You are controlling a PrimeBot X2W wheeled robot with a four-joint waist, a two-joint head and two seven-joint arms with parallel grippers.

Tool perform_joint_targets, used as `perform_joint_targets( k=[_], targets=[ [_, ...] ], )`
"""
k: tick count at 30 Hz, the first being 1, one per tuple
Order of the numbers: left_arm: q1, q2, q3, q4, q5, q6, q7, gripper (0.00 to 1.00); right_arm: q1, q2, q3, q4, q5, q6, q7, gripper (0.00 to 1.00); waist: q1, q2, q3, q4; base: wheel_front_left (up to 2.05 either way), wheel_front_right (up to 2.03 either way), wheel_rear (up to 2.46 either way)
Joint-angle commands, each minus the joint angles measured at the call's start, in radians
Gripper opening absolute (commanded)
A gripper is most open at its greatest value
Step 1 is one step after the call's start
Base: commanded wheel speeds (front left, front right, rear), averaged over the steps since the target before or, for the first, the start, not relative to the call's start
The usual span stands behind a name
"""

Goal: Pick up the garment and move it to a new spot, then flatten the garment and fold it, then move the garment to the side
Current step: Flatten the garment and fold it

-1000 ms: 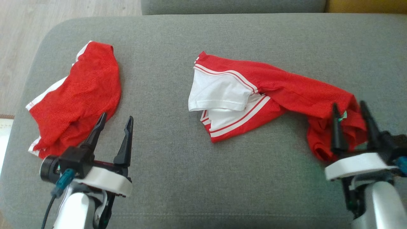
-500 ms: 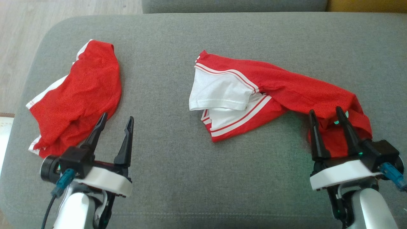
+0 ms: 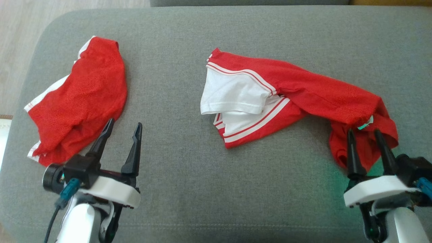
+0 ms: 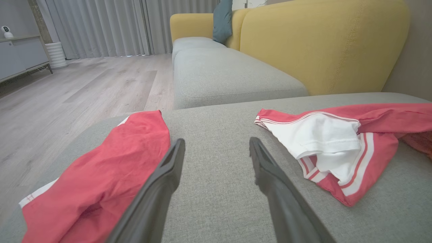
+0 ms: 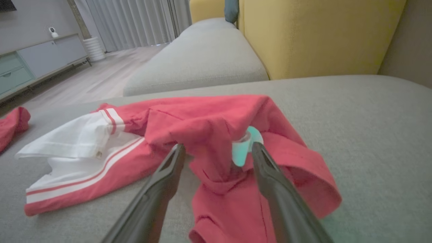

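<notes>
Right, we have the red-and-white jersey (image 3: 287, 98) lying crumpled across the middle and right of the grey cushion (image 3: 175, 175). Its white sleeve end points to our left; its bunched red end lies at our right, nearest us. Our right gripper (image 3: 363, 132) sits at that bunched end, jaws parted wide, clamped on nothing. In the right wrist view, a raised fold of red cloth and a pale teal label (image 5: 248, 145) lie between the two fingers, with the label just beside the finger on that view's right. We can't tell whether the fingers touch the cloth.

Our left gripper (image 3: 124, 123) is well apart from the jersey, jaws likewise wide and holding nothing, over plain cushion. One fingertip is just beside the near edge of a second red garment (image 3: 81, 98), heaped at the cushion's left end. Grey fabric separates the two garments. Beyond the cushion we see a yellow sofa back (image 4: 320, 44) and a wooden floor (image 4: 67, 94).
</notes>
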Motion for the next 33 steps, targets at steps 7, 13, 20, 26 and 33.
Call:
perform_joint_targets(
  k=[7,13,20,26,33],
  targets=[
    [-0.058,0.012,0.035,-0.036,0.005,-0.005,-0.008,1.00,-0.099,-0.006,-0.002,0.098,0.020,-0.001,-0.033,1.00,0.0000,0.0000,0.030,0.001,0.00,0.00,0.00],
    [-0.069,0.011,0.032,-0.036,0.003,-0.009,-0.008,1.00,-0.182,-0.006,0.013,0.190,0.016,-0.001,-0.062,1.00,0.0000,0.0000,0.047,0.003,0.00,0.00,0.00],
    [-0.073,0.010,0.030,-0.035,0.004,-0.013,-0.008,1.00,-0.220,-0.006,0.006,0.219,0.002,-0.001,-0.079,0.00,0.0000,0.0000,0.054,0.006,0.00,0.00,0.00],
    [-0.074,0.007,0.039,-0.040,0.004,-0.012,-0.008,1.00,-0.244,-0.006,-0.076,0.134,-0.096,-0.001,-0.049,0.00,0.0000,0.0000,0.061,-0.004,0.00,0.00,0.00],
    [-0.080,0.001,0.046,-0.044,0.003,-0.014,-0.008,1.00,-0.316,-0.007,-0.119,0.019,-0.228,-0.001,0.025,0.00,0.0000,0.0000,0.070,-0.007,0.00,0.00,0.00]
  ],
)
